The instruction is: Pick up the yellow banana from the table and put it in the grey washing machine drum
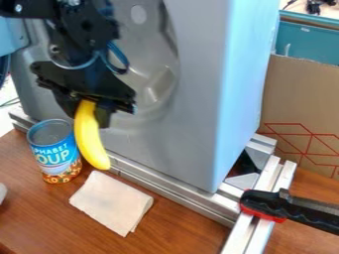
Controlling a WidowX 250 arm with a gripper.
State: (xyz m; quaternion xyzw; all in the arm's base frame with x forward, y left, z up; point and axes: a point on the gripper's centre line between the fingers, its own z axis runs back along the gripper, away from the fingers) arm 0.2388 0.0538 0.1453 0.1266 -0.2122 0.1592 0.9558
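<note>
Your black two-finger gripper (pixel 88 110) had its jaws clamped on the upper end of a curved, smooth yellow banana (pixel 88 136). From them, its long axis slanted steeply down beside a blue-labelled cylindrical can (pixel 54 151), towards a folded beige cloth (pixel 111 201).

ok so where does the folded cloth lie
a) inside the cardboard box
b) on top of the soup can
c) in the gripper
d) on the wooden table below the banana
d: the folded cloth lies flat on the wooden table, just below the lower tip of the banana that the gripper holds.
</note>
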